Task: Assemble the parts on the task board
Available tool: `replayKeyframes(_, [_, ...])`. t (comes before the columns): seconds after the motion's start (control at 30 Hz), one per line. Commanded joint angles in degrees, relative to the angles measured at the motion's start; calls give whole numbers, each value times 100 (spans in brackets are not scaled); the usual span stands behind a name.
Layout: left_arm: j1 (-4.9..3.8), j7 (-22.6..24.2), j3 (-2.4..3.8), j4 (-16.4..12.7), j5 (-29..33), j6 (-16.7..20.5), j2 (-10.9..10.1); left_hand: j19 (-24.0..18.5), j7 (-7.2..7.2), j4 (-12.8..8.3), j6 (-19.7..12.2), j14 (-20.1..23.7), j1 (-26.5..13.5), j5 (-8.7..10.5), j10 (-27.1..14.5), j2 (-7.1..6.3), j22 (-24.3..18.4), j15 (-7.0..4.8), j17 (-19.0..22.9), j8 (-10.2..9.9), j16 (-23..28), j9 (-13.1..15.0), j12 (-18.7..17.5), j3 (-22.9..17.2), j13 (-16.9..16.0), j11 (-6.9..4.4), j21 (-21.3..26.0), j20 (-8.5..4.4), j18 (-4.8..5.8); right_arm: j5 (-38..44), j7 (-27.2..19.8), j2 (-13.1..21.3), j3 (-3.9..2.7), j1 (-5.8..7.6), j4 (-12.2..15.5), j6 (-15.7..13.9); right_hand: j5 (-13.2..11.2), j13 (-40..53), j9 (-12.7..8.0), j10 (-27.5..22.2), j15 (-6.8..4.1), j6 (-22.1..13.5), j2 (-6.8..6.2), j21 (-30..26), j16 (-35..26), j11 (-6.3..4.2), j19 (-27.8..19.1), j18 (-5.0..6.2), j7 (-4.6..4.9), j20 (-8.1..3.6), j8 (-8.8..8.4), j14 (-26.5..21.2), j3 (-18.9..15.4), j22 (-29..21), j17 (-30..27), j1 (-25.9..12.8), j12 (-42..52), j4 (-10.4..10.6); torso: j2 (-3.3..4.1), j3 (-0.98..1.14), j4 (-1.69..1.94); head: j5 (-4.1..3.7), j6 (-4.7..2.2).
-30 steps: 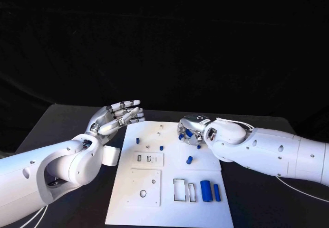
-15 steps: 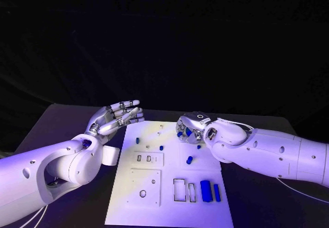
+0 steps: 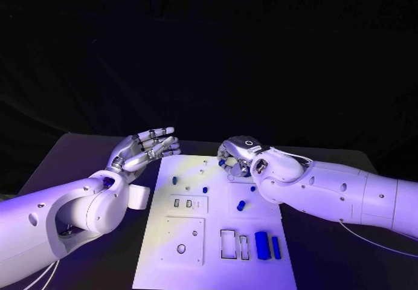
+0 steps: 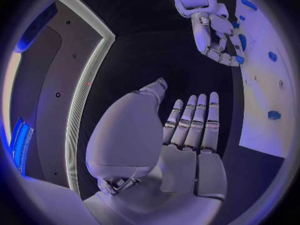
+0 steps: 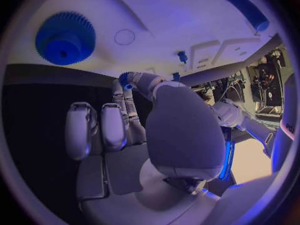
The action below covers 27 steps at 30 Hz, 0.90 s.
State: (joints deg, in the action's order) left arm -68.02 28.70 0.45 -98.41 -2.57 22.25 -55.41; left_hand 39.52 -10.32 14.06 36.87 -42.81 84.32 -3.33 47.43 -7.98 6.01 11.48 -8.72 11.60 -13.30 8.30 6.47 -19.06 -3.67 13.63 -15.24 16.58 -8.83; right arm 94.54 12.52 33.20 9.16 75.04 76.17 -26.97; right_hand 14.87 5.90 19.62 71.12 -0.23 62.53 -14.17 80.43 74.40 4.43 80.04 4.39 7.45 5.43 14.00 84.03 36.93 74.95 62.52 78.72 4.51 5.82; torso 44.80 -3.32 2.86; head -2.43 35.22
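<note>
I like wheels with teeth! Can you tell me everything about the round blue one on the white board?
The round blue toothed gear looks like matte plastic, with fine teeth all round its rim and a smooth raised hub in its middle. It lies flat on the white task board, near the board's edge. Nothing touches it; the right hand is close by but apart from it.

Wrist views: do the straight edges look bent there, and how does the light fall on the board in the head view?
Left wrist view: the task board edge curves; right wrist view: its edge bows too; head view: violet light, a pale yellowish patch toward the board's left.
</note>
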Motion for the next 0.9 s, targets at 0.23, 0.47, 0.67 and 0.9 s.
replayKeyframes(0.23, [-33,79,6,12,-30,-105,17,25,-632,-18,14,-19,41,19,8,-24,-9,31,3,-17,27,-3,-37,-14,3,22,38,8,-47,-17,45,-264,-9,-1,-173,-160,18,-1,131,53,-28,-47,14,20,34,-40,45,-91,24,18,27,102,24,36,-6,-52,-40,-55,24,-16,40,3,26])
replayKeyframes(0.47, [-57,87,6,84,-31,-113,9,20,-632,-21,32,-23,41,19,15,-22,-14,31,2,-12,28,1,-39,-19,2,21,43,7,-44,-44,49,-406,-17,-3,-315,-220,17,0,142,46,-25,-62,14,16,36,-36,40,-89,29,19,28,102,31,30,-7,-61,-46,-63,36,-22,54,-3,33])
replayKeyframes(0.67, [-82,91,6,108,-31,-131,5,30,-628,-28,56,-51,42,20,34,-18,-20,25,-3,-7,19,5,-43,-31,-1,17,44,5,-47,-46,44,-494,-31,-5,-405,-233,17,0,152,39,-22,-78,12,13,41,-33,36,-88,34,21,28,102,37,27,-4,-70,-51,-71,50,-33,62,-5,33])
replayKeyframes(0.9, [-110,90,6,99,-31,-135,9,35,-627,-30,53,-59,41,20,39,-18,-21,23,-4,-9,16,4,-44,-34,-1,16,43,4,-49,-34,35,-603,-34,-22,-504,-202,17,1,163,32,-19,-91,10,11,42,-29,33,-87,38,23,30,101,44,25,-10,-77,-56,-80,64,-32,69,-11,47])
